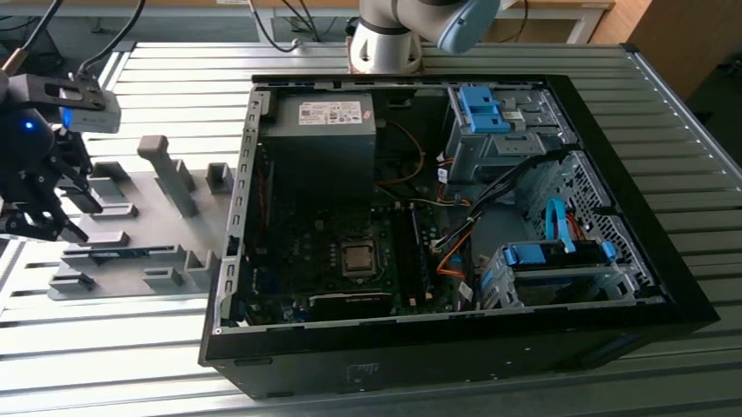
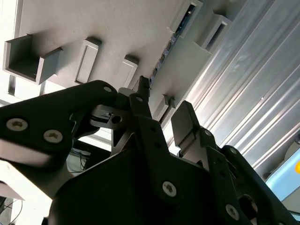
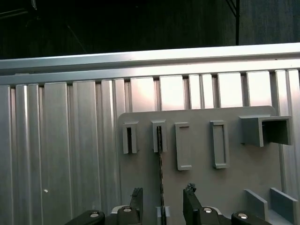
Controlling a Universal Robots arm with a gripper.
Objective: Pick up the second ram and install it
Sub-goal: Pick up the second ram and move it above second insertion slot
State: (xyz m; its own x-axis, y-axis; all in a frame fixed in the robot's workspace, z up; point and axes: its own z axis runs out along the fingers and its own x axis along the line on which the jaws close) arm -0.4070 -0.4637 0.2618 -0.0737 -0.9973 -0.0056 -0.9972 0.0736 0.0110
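Note:
The second ram (image 1: 116, 254) is a slim blue stick standing on edge in a slot of the grey holder plate (image 1: 151, 195), at the exterior view's left. In the first wrist view the ram (image 3: 161, 171) is a thin dark line running between two holder blocks. In the second wrist view its blue edge (image 2: 169, 43) shows in the slot. My gripper (image 1: 52, 224) hangs over the plate's outer side. It is open (image 3: 162, 201), one finger on each side of the ram's line and nothing gripped. The black fingers (image 2: 140, 96) stand apart above the plate.
An open black computer case (image 1: 579, 287) lies at the exterior view's centre and right, with the motherboard (image 1: 347, 261), a power supply (image 1: 319, 130) and blue drive-bay clips (image 1: 481, 109). Tall grey holder blocks (image 1: 168, 174) rise from the plate. The ribbed metal table (image 1: 104, 365) surrounds everything.

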